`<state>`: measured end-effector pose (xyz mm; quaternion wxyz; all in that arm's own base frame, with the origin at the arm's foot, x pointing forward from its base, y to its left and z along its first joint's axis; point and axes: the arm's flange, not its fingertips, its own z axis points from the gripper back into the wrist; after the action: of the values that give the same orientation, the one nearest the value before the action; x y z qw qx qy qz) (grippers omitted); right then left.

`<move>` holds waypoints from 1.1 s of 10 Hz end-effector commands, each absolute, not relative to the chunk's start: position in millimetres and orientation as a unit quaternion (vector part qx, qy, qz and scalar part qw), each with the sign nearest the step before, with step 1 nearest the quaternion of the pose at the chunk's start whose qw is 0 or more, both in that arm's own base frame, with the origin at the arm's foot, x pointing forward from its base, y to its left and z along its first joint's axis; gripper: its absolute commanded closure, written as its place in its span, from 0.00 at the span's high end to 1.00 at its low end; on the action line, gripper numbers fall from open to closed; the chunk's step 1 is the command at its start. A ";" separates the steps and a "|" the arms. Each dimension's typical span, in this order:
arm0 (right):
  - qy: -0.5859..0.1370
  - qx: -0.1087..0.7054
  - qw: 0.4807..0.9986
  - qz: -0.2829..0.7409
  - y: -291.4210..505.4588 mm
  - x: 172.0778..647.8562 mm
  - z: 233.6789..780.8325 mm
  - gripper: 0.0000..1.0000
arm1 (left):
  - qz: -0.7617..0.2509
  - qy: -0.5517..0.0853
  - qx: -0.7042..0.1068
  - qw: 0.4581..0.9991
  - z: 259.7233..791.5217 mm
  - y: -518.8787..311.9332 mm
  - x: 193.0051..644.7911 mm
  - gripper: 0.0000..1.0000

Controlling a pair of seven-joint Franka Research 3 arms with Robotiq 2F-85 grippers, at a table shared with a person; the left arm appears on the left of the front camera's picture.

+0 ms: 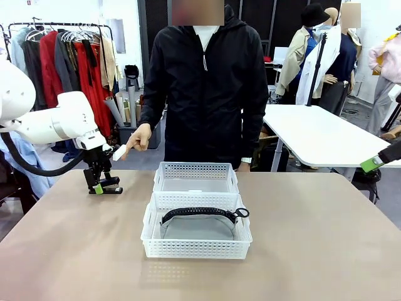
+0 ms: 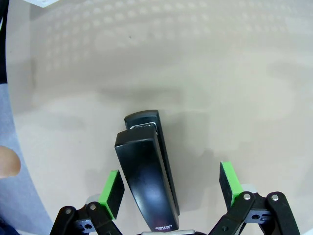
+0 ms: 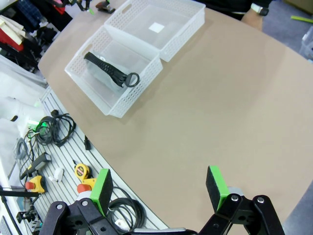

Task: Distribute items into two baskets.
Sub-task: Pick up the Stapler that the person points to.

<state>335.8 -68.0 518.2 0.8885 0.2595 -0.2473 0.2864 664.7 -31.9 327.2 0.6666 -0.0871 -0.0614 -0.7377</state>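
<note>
Left claw [image 2: 171, 186]: jaws wide, astride the black stapler [image 2: 146, 181], one pad just beside it, nothing gripped.
Stapler: lying on the bench [image 1: 313, 238], left of both baskets.
Nearer basket [image 1: 149, 235]: holds the grey pouch [image 1: 197, 230], coiled strap [image 1: 200, 212] on top.
Farther basket [image 1: 161, 177]: set against the nearer one.
Right claw [image 3: 161, 188]: jaws wide, empty, high above the bench's edge.
</note>
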 end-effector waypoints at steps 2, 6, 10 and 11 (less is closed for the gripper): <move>-0.249 0.260 0.886 0.292 -69.0 335.5 518.6 1.00 | -0.747 -0.059 -0.079 0.658 323.1 -30.7 667.8 0.81; -0.249 0.260 0.886 0.292 -69.0 335.5 518.6 1.00 | -0.742 -0.029 -0.091 0.663 314.1 -28.3 669.2 0.31; -0.249 0.260 0.886 0.292 -69.0 335.5 518.6 1.00 | -0.739 -0.029 -0.094 0.666 315.7 -27.6 670.2 0.03; -0.249 0.260 0.886 0.292 -69.0 335.5 518.6 1.00 | -0.738 -0.027 -0.095 0.667 316.1 -27.5 670.3 0.03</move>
<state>335.8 -68.1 518.1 0.8885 0.2595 -0.2473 0.2864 667.0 -30.4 316.6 0.6623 -0.0953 -0.0405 -0.7420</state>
